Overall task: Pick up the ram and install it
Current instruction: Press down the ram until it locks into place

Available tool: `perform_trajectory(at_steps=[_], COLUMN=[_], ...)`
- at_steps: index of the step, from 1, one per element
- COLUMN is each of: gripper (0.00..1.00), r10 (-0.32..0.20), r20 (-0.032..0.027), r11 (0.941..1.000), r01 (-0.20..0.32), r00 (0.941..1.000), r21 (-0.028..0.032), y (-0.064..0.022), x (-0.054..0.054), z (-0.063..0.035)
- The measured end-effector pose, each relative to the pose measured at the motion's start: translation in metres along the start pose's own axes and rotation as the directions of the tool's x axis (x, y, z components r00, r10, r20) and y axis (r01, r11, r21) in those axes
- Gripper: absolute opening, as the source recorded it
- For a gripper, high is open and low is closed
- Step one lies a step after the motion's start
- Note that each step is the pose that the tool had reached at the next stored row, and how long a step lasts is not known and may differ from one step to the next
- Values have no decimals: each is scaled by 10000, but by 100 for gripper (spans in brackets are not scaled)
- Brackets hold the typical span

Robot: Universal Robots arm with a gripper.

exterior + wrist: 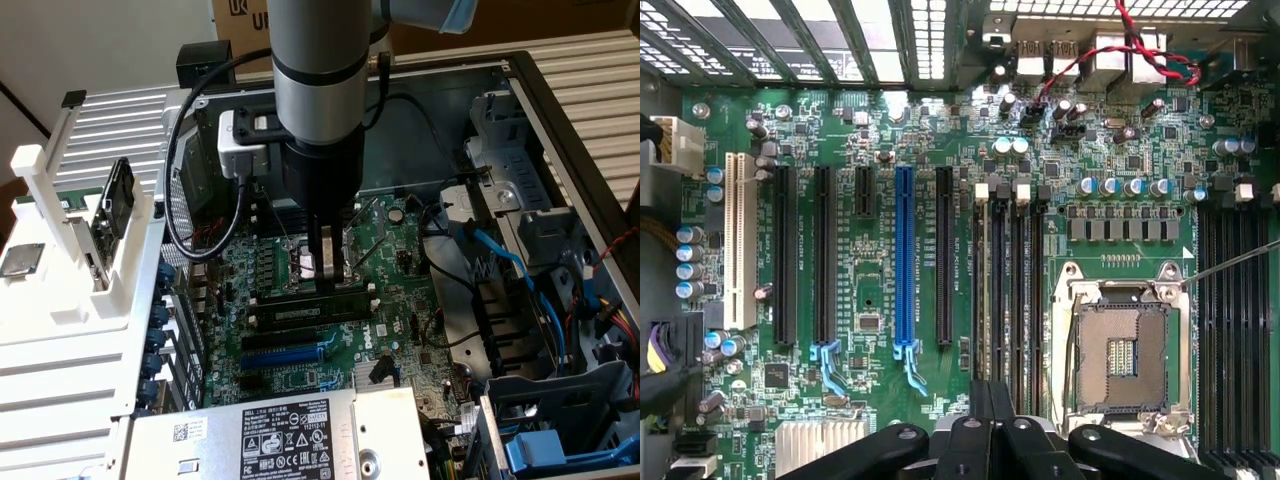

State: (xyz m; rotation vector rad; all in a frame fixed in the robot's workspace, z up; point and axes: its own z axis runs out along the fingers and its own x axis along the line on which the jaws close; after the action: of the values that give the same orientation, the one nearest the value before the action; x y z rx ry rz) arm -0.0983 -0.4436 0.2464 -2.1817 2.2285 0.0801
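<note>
- Power supply (280, 435) with its white and black label lies closest in the exterior view, at the lower edge of the open computer case.
- Green motherboard (300, 385) spreads out behind it. The blue expansion slot (290, 353) runs across the board just past the power supply.
- Beyond the blue slot lie the long black memory slots (305, 322). A long, narrow, dark stick that looks like the ram (300, 303) lies along one of them. Whether it is fully seated cannot be told.
- The gripper (331, 280) points straight down onto the board at this stick's end on the exterior view's right. Its fingers are pressed together with nothing visible between them. In the wrist view the closed fingertips (987, 440) sit over the group of memory slots beside the CPU socket (1123, 345).
- On the exterior view's left, a white fixture (60, 300) stands outside the case.
- Farthest back, a cardboard box (240, 20) stands behind the case.
</note>
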Motion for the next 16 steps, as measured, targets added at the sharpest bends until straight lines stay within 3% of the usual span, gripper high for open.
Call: perform_trajectory(at_steps=[16], gripper=[10], r10=[-2], r20=[3], r11=[10000], r01=[2], r00=[10000], r21=[29], y=[63], x=[3], z=[32])
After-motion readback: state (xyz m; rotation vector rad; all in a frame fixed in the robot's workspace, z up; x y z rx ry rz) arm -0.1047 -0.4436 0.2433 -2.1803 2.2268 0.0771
